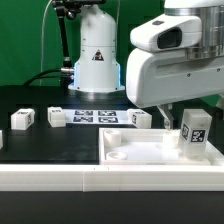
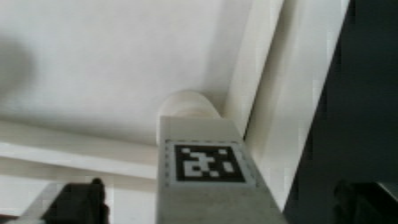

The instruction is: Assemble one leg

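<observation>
Leg point(image 1: 192, 132): upright at the corner of the panel on the exterior view's right, directly under the wrist, tag facing the exterior camera; whether its foot is seated in a hole cannot be told

Gripper point(image 2: 222, 208): jaws apart, one dark fingertip point(image 2: 80, 203) on each side of the leg; the wrist view shows a gap between each pad and the leg, so nothing is clamped

Panel point(image 1: 60, 170): large white tray lying flat at the front of the table, raised rim all round

Corner socket point(image 2: 192, 102): rounded white bump in the angle of the rim, just beyond the leg's far end in the wrist view

Spare legs: one point(image 1: 22, 119) and another point(image 1: 57, 117) on the black table at the exterior view's left, and one point(image 1: 138, 118) just to each side of the marker board point(image 1: 95, 116)

Step in hand: most likely fixing this leg into the corner, with the fingers placed for a grip on it

How to do it well: centre the leg between the pads so both touch together, close on its flat faces, hold its axis square to the panel, then turn with light downward pressure

Watch for: a one-sided touch that tips the leg off the socket, a tilted start that jams the thread, and the nearby rim snagging a finger as the wrist turns
</observation>
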### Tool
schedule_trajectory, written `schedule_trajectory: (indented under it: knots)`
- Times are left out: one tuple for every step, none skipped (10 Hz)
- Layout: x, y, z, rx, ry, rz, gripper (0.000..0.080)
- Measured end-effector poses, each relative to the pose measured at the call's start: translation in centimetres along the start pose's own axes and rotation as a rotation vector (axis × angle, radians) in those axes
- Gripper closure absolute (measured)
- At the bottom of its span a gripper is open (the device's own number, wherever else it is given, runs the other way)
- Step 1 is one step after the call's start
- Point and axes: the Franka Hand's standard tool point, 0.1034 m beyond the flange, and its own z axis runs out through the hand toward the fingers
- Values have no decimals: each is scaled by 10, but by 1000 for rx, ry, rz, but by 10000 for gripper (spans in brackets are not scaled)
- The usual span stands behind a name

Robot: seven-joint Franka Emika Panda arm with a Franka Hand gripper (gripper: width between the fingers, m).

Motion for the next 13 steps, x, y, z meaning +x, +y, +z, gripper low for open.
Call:
schedule_trajectory:
  knots:
    - [0, 0, 0, 0, 0, 0, 395]
    - [0, 0, 0, 0, 0, 0, 395]
    - [0, 0, 1, 0, -1, 0, 509]
    - [0, 0, 1, 0, -1, 14, 509]
    - [0, 0, 1, 1, -1, 21, 509]
    - [-1, 0, 1, 1, -1, 47, 509]
    - [0, -1, 2, 6, 15, 157, 509]
    - [0, -2, 2, 11, 36, 273, 509]
    - [-1, -3, 2, 21, 50, 382, 509]
    - [0, -5, 2, 32, 60, 499, 509]
    - [0, -5, 2, 40, 61, 598, 509]
    - [0, -5, 2, 51, 62, 712, 509]
    - [1, -6, 2, 55, 66, 816, 509]
